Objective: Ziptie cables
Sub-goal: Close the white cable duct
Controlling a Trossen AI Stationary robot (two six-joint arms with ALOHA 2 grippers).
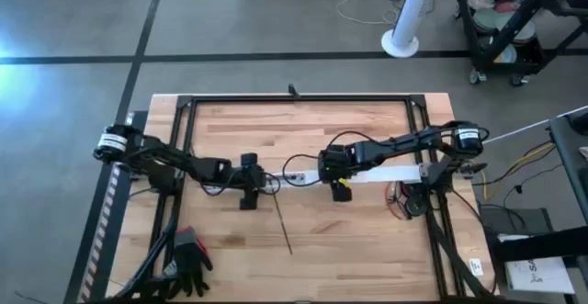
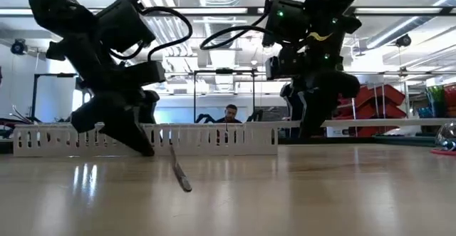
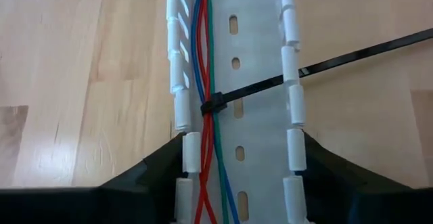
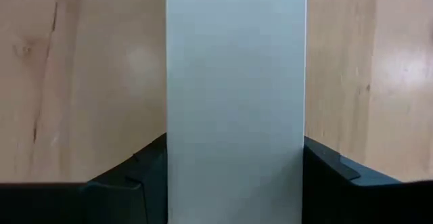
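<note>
The cables (image 3: 207,55) are red, blue and green wires lying along the inside of a slotted white duct (image 3: 260,82) on the table. A black ziptie is looped round them; its head (image 3: 213,107) sits on the bundle and its tail (image 3: 352,56) runs out over the duct wall onto the wood (image 1: 282,221). My left gripper (image 1: 260,181) straddles the duct near its middle. My right gripper (image 1: 323,173) is shut on a flat white strip (image 4: 235,82) that runs on toward the table's right (image 1: 390,173). My left gripper pinches the slotted duct across its width, one finger (image 3: 159,166) against each outer wall (image 3: 191,149). The fingers slant down, astride the duct, which rests on the table (image 2: 214,140). My right gripper has the flat white strip between its two fingers (image 4: 139,166), one on each long edge (image 4: 177,163), pointing down at the table.
A black glove (image 1: 190,252) lies at the near left corner. Red wires and a dark round part (image 1: 407,200) sit at the right side. Black frame rails (image 1: 294,99) border the table. A person (image 2: 229,113) shows far behind the table.
</note>
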